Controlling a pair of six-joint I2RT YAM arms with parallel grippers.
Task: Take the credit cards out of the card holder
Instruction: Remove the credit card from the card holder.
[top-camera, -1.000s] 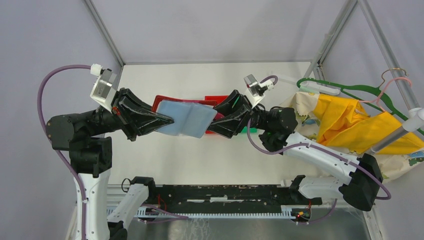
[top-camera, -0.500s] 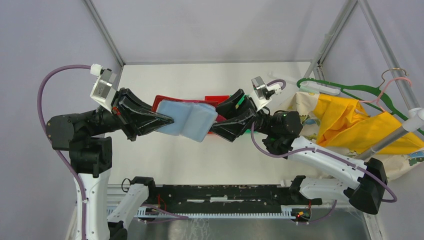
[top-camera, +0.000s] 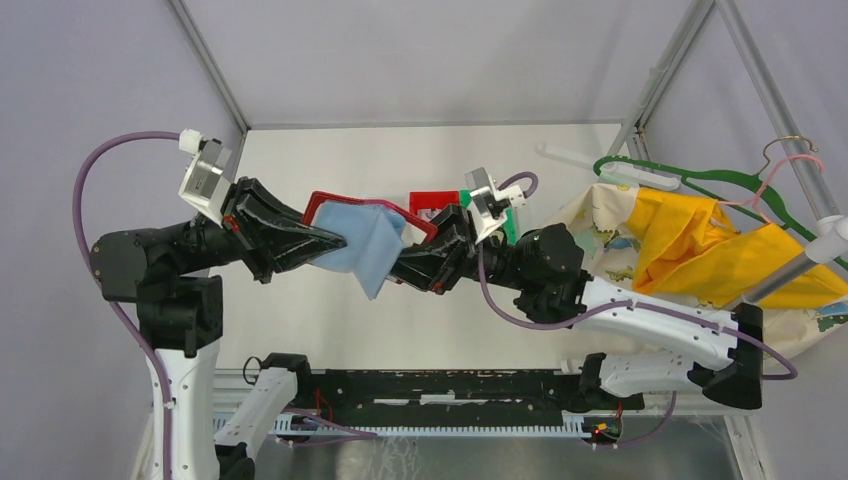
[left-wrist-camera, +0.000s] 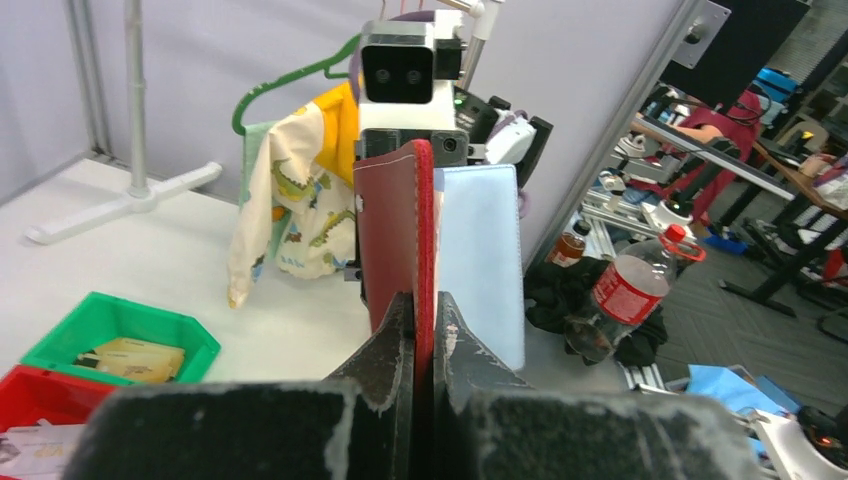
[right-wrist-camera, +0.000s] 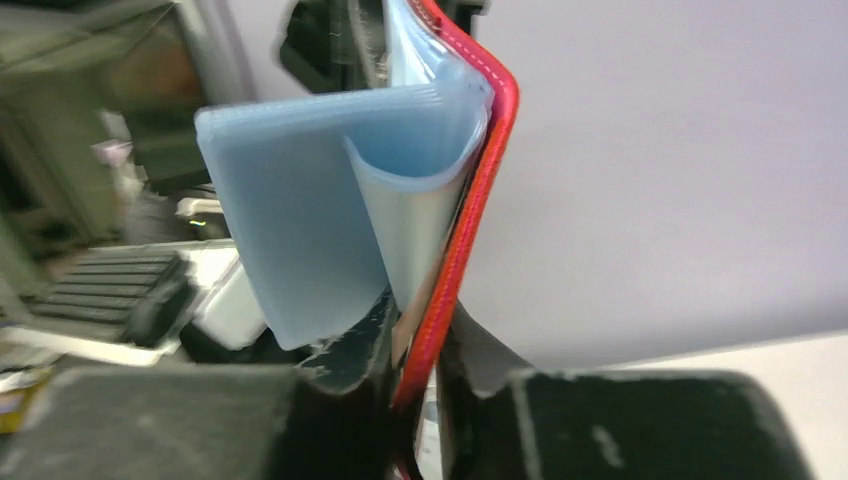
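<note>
Right now the small red folding card holder (top-camera: 368, 240), its pale blue-grey pocket leaves fanned out, hangs in the air over the middle of the white desk (top-camera: 330, 330), gripped from both sides. The left fingers (top-camera: 335, 240) are clenched on the edge of its red cover. The right fingers (top-camera: 402, 270) pinch the opposite red flap, and the leaves curl away beside them.

Behind it on the desk stand two bins: one red plastic bin (top-camera: 430, 196) and one green plastic bin (left-wrist-camera: 120, 335). The green one holds flat tan pieces too small to identify. At the desk's right edge one green clothes hanger (top-camera: 690, 182) carries a yellow garment (top-camera: 700, 240).

Pale grey walls (top-camera: 420, 60) and metal frame posts (top-camera: 210, 65) close the far side and both flanks. White surface shows between the holder and the black rail (top-camera: 440, 385) at the near edge.
</note>
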